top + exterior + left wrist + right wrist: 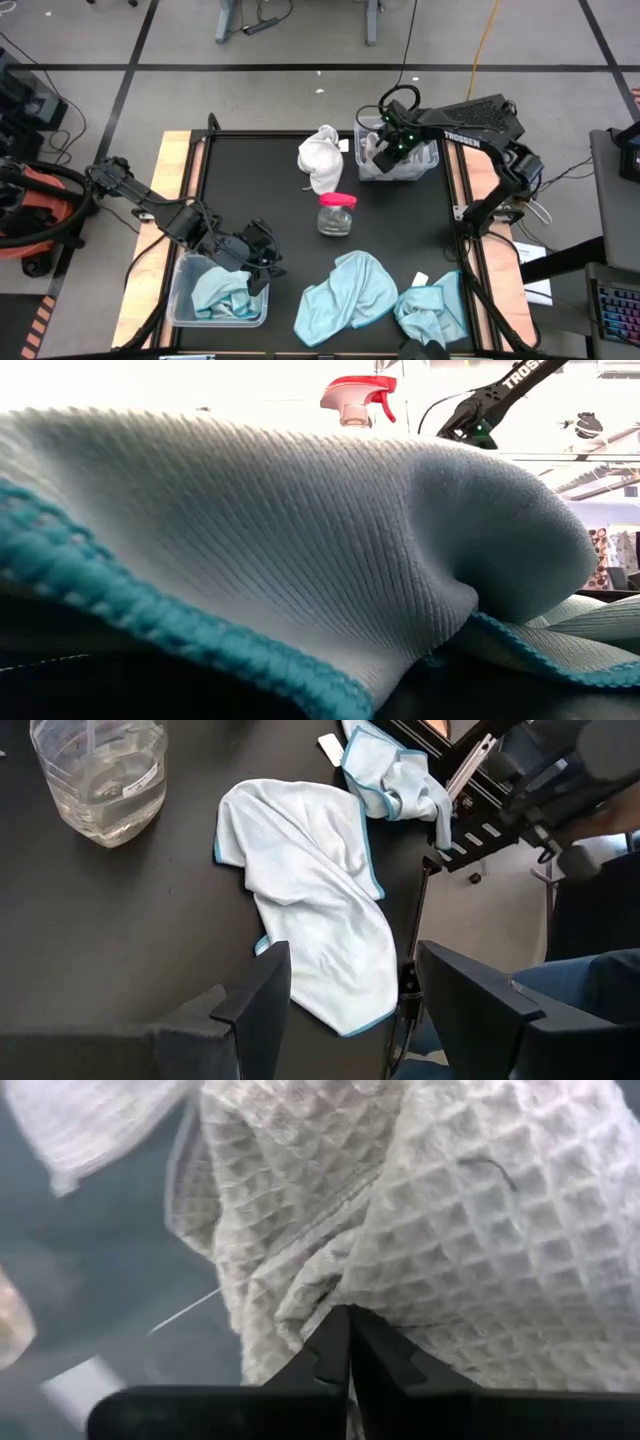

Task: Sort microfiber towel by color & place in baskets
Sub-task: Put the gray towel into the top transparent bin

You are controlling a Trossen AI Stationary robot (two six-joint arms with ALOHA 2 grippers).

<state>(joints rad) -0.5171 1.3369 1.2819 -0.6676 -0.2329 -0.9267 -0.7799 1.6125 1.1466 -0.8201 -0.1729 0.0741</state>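
My right gripper (385,148) is shut on a white waffle towel (440,1220) over the clear basket (428,165) at the table's far right. A second white towel (320,158) lies bunched on the table left of that basket. My left gripper (350,1005) is open and touches nothing. It hovers at the right rim of the near-left clear basket (185,300), which holds a light-blue towel (218,290). Two more light-blue towels (345,290) (432,308) lie crumpled at the near edge; one fills the low view (300,540). My right gripper pinches the white waffle towel at a fold (340,1295) right at its fingertips (330,1345). Whether one layer or several is caught does not show. The cloth bunches in front of the fingers, inside the far-right basket.
A clear spray bottle with a red top (337,213) stands mid-table between the towels. The spray bottle's red top (355,395) shows beyond the towel in the low view. A small white tag (420,278) lies near the right blue towel.
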